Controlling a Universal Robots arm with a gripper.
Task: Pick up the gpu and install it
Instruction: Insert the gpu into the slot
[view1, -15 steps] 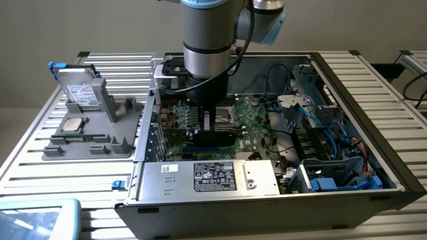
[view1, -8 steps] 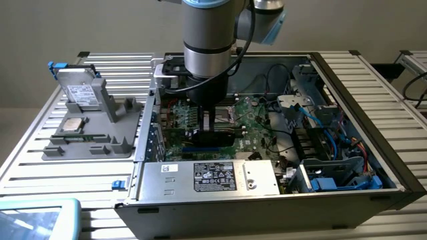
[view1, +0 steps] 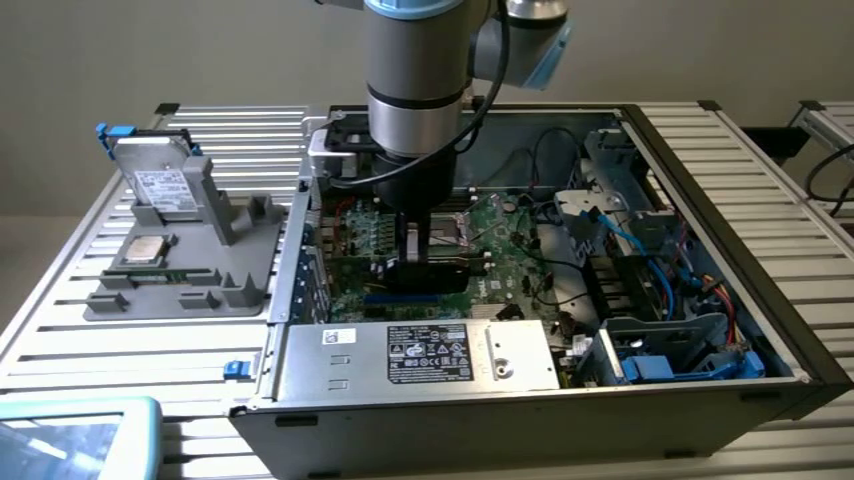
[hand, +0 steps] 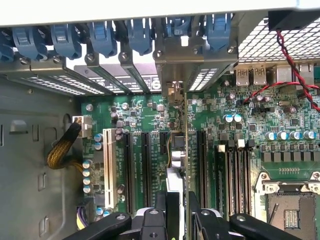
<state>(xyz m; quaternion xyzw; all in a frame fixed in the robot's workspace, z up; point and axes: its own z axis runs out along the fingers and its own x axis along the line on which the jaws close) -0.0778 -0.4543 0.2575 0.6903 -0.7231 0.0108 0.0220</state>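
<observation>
My gripper (view1: 430, 250) reaches straight down into the open computer case (view1: 787, 330), shut on the gpu (view1: 434, 272). The card's black cooler block shows just under the fingers, low over the green motherboard (view1: 514, 250). In the wrist view the gpu (hand: 185, 150) is seen edge-on as a thin pale strip between the black fingers (hand: 161, 212) of my gripper (hand: 177, 215). Its metal bracket end (hand: 175, 90) lies at the case's rear slot openings. It stands in line with the black expansion slots (hand: 145, 165). Whether it sits in a slot I cannot tell.
A grey tray (view1: 174, 300) on the exterior view's left carries a silver hard drive (view1: 160, 185), a processor (view1: 144, 250) and a memory stick (view1: 150, 272). The power supply (view1: 414, 355) lines the case's near side. Cables and blue drive cages (view1: 641, 290) crowd the exterior view's right. Blue slot clips (hand: 100, 35) line the rear.
</observation>
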